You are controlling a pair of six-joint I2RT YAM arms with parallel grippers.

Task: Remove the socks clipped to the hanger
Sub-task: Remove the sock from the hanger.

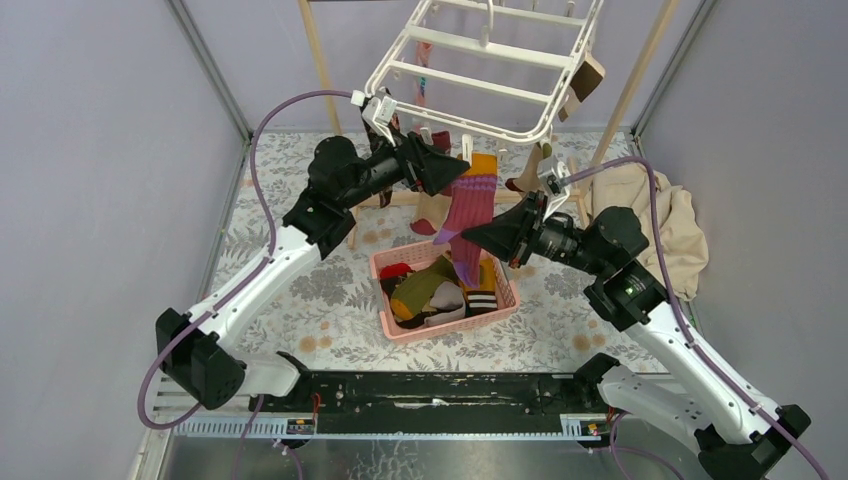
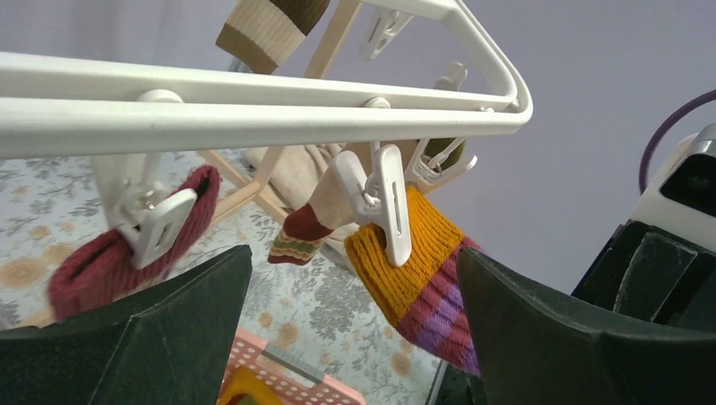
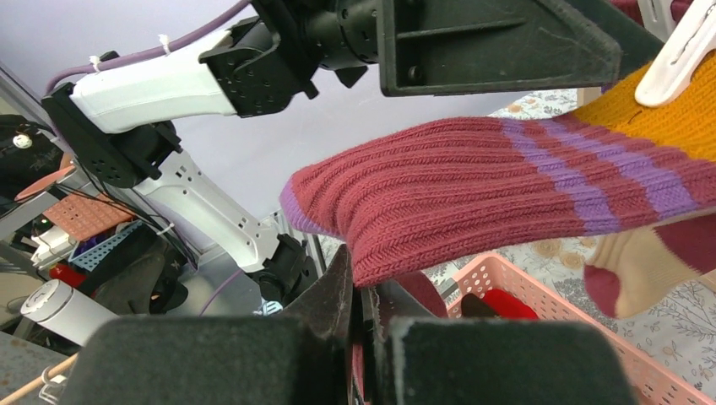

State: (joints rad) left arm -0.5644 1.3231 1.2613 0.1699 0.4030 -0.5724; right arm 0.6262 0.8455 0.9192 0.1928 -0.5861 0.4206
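From above, the white hanger [image 1: 490, 70] hangs tilted at the top centre, over the flowered counter [image 1: 300, 300]. One sock [image 1: 470, 210] hangs from its front bar. It is dark red with purple stripes and an orange cuff. The left tool [image 1: 458, 168] is at the cuff and the right tool [image 1: 468, 238] is at the lower part of the sock. Under them a pink basket [image 1: 440, 330] stands on the counter, with several socks [image 1: 430, 290] inside. A beige cloth [image 1: 680, 230] lies at the right. This view does not show how far the tools are open.

The left wrist view shows it for the left tool [image 2: 353, 251]. It is wide open, with one dark finger on each side of the cuff, and it holds nothing. A white clip [image 2: 390, 202] on the hanger [image 2: 253, 118] bites the ribbed orange cuff of the sock [image 2: 422, 287]. Further left another clip holds a red sock [image 2: 93, 270]. A tan sock [image 2: 270, 25] with a brown band hangs at the top.

The right wrist view shows the right tool [image 3: 359, 312] with its fingers pressed almost together. The toe end of the sock [image 3: 473, 186] goes down into the narrow gap. It seems pinched there, though the contact is partly hidden. The sock is stretched sideways from the clip [image 3: 684, 59] to this tool, above the basket [image 3: 523, 278].
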